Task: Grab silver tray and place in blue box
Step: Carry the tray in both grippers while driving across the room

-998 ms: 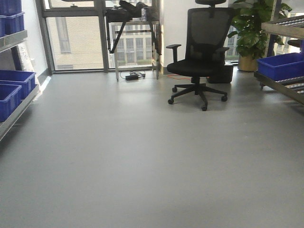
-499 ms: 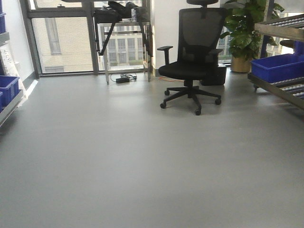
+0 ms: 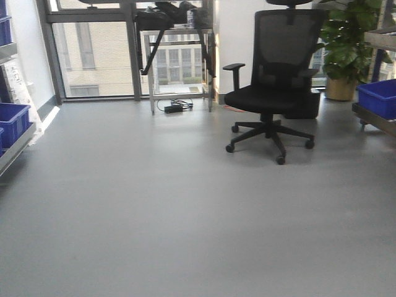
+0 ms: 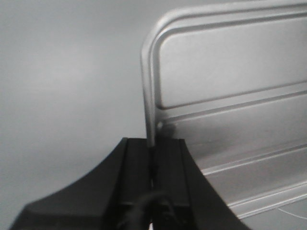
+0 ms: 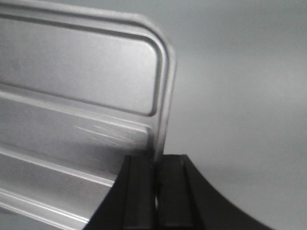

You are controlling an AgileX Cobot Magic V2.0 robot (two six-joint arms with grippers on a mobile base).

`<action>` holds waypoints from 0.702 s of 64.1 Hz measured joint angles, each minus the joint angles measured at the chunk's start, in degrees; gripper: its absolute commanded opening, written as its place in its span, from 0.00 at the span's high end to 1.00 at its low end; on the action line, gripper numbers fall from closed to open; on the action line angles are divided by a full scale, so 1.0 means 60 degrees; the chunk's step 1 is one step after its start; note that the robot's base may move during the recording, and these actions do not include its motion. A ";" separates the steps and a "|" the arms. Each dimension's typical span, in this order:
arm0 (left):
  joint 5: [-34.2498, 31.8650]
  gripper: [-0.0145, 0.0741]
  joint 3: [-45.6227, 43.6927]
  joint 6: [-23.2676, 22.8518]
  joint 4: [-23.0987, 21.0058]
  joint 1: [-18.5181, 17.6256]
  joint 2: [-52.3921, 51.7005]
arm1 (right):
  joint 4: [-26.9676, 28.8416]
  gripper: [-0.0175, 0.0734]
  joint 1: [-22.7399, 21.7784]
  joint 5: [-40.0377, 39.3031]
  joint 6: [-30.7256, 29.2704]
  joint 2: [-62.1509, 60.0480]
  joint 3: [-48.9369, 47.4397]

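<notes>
The silver tray is held up over the grey floor by both arms; its ridged floor fills the right of the left wrist view. My left gripper is shut on the tray's left rim. In the right wrist view the same silver tray fills the left side, and my right gripper is shut on its right rim. Neither the tray nor the grippers show in the front view. A blue box sits on a rack at the right edge of the front view, and another blue box sits on the left shelf.
A black office chair stands on the grey floor ahead and to the right. Behind it are a potted plant and a metal table by the window. Shelving runs along the left wall.
The front view has swung and shifted: the chair now sits further right and closer, the right rack's blue box has slid toward the frame edge, and the left shelf's box shows more again.
</notes>
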 measured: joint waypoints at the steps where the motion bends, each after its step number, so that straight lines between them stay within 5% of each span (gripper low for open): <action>1: 0.0000 0.95 0.0000 0.0000 0.0000 0.0000 0.0000 | 0.0000 0.75 0.0000 0.0000 0.0000 0.0000 0.0000; 45: 0.0007 0.95 0.0000 0.0017 -0.0037 0.0000 0.0000 | 0.0000 0.75 0.0000 0.0000 0.0000 0.0000 0.0000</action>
